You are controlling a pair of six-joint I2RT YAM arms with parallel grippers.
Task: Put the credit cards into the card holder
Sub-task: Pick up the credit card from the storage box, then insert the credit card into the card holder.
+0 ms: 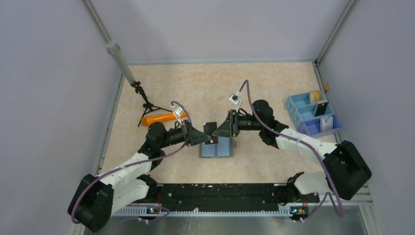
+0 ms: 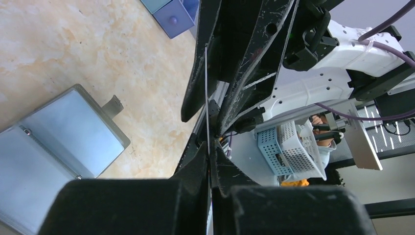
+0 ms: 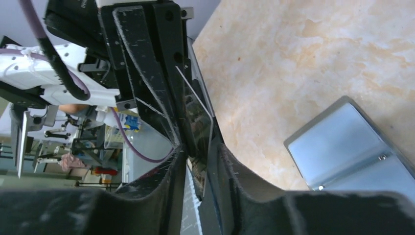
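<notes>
The card holder lies open on the table, light blue lining up; it also shows in the left wrist view and the right wrist view. My left gripper is shut on a black credit card, held level, face up, just above the holder's far edge. The card is a thin line in the left wrist view. My right gripper faces the left one. Its jaws stand slightly apart around the same card, with a gap showing.
A blue and lilac compartment tray stands at the right, with a black card and a white card upright in it. An orange stick and a small black tripod are left of the grippers.
</notes>
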